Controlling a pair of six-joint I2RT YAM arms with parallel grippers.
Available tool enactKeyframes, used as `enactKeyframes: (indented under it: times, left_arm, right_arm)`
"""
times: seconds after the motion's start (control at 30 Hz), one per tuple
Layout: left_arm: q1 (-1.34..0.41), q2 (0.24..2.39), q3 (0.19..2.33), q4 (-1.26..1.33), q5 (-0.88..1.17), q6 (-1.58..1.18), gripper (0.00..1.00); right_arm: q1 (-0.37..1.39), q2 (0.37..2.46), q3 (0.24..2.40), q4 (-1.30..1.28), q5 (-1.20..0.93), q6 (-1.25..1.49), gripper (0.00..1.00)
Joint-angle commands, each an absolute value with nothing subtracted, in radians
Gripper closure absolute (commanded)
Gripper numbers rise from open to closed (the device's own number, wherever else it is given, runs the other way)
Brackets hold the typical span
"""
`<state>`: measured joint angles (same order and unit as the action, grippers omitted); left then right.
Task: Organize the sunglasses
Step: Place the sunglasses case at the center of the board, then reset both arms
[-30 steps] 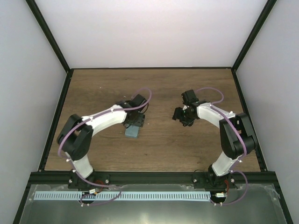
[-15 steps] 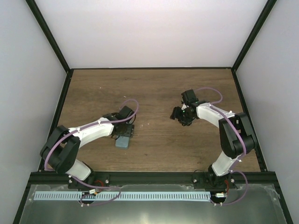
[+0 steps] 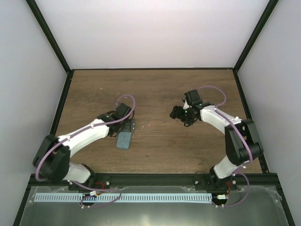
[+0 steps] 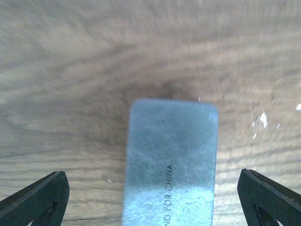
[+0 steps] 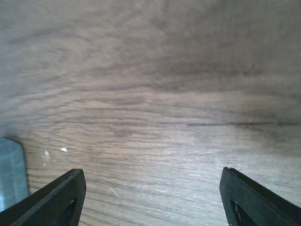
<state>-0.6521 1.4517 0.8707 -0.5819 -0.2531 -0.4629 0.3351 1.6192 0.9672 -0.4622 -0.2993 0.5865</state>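
Observation:
The sunglasses are out of view in every frame. A closed teal-blue case lies flat on the wooden table, left of centre. My left gripper hangs just above its far end, open. In the left wrist view the case fills the gap, and both black fingertips stand well clear of its sides. My right gripper hovers open right of centre. Only bare wood shows between its fingertips, with one corner of the case at the left edge.
Black frame posts and white walls close in the table on the left, right and back. The arm bases sit on a black rail at the near edge. Small white specks dot the wood beside the case.
My left arm carried the case to the left and nearer, set it on the table and opened its jaws wide. My right gripper opened wider and edged left.

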Motion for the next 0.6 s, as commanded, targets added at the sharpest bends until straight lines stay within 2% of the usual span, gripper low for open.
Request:
enactKeyframes:
  times: [0.0,0.2,0.4,0.57]
  left_arm:
    - [-0.626,1.301,0.929,-0.599,-0.412,-0.536,0.00]
    - [-0.500,1.212,0.973,-0.569,-0.476,-0.589,0.00]
    - [-0.424,1.140,0.860,-0.331,-0.420,-0.429,0.00]
    - [-0.367,1.130,0.787,-0.291,-0.491,-0.394,0.00]
  right_arm:
    - [0.329,1.514,0.999,-0.400,-0.216,0.518,0.18]
    - [0.287,1.452,0.999,-0.307,0.084,0.370,0.06]
    - [0.225,1.336,0.708,0.198,0.202,0.112,0.00]
    - [0.102,1.377,0.549,0.456,0.154,0.183,0.00]
